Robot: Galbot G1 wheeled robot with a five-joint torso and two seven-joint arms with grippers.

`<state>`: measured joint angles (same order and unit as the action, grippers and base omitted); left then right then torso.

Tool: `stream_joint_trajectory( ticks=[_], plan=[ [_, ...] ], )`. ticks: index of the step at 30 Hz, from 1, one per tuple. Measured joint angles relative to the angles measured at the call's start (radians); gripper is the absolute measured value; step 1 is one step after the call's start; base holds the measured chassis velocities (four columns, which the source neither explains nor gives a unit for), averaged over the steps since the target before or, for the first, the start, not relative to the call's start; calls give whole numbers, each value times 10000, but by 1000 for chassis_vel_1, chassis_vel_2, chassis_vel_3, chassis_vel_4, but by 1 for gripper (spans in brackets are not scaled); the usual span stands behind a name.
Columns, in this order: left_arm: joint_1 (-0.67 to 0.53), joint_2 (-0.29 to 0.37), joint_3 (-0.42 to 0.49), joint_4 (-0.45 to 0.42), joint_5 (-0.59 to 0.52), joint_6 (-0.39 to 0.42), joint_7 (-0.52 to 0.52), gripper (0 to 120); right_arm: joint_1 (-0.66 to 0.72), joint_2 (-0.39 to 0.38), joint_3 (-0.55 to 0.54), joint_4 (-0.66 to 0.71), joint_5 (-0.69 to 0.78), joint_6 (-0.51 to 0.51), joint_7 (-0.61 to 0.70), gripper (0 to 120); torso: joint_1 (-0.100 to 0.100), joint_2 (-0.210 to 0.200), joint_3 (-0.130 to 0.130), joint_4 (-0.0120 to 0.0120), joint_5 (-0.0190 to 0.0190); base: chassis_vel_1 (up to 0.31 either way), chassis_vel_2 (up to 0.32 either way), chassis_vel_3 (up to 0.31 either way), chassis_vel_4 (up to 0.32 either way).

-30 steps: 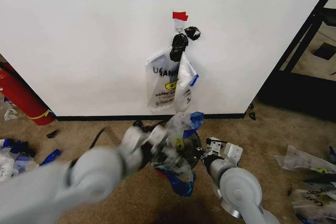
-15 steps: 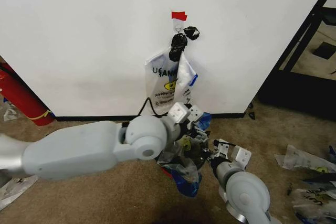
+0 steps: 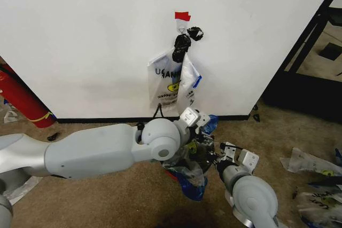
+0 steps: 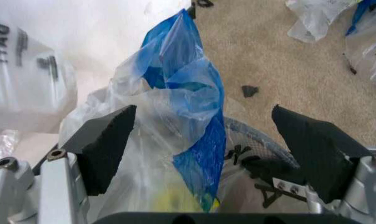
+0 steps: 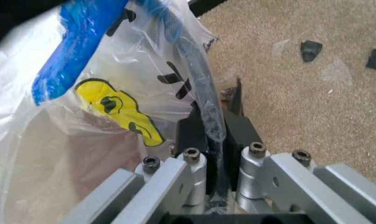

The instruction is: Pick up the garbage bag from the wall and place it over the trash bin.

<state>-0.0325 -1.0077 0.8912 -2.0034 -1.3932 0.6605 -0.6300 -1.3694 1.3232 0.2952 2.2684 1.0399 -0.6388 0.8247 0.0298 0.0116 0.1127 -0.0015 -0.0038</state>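
Note:
The garbage bag [image 3: 187, 172], whitish with blue edges and a yellow smiley [image 5: 122, 109], is draped over the trash bin [image 4: 262, 142], hiding most of it. My right gripper [image 5: 214, 123] is shut on a blue-black edge of the bag at the bin's side; in the head view it sits low right [image 3: 220, 150]. My left gripper [image 4: 203, 109] is open, its black pads [image 4: 107, 144] on either side of the bag's raised blue fold without touching it. From the head it is just above the bin [image 3: 196, 120]. The wall [image 3: 96, 36] stands right behind.
A second like bag [image 3: 171, 86] hangs on the wall under a black knotted clump [image 3: 184, 41] and red tape [image 3: 183, 16]. A long red cylinder [image 3: 18, 100] leans at the left. Loose bags [image 3: 310, 164] litter the carpet. A black frame [image 3: 315, 30] stands at the right.
My left arm has swung in from the lower left toward the wall, bringing its open gripper over the bag's raised fold. The right gripper has kept its hold.

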Motion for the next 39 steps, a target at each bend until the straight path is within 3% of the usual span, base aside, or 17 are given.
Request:
stream_joint_trajectory(
  ticks=[10, 23, 35, 39],
  plan=[
    [158, -75, 127, 385, 319, -144, 173, 53, -81, -23, 69, 135, 4, 1, 22, 1, 0, 0, 0, 4, -1, 0, 0, 0, 0],
    [263, 176, -20, 274, 333, -217, 173, 1, -123, 39, 135, 140, 29, 17, 49, 1, 0, 0, 0, 3, -1, 0, 0, 0, 0],
    [527, 827, -947, 535, 451, -272, 127, 0, -431, -51, 176, 4, -255, 207, -931, 1, 0, 0, 0, 3, -2, 0, 0, 0, 0],
    [988, 1040, -1693, 842, 641, -246, 143, 0, -558, -141, 162, -85, -349, 233, -1222, 1, 0, 0, 0, 3, -3, 0, 0, 0, 0]
  ],
)
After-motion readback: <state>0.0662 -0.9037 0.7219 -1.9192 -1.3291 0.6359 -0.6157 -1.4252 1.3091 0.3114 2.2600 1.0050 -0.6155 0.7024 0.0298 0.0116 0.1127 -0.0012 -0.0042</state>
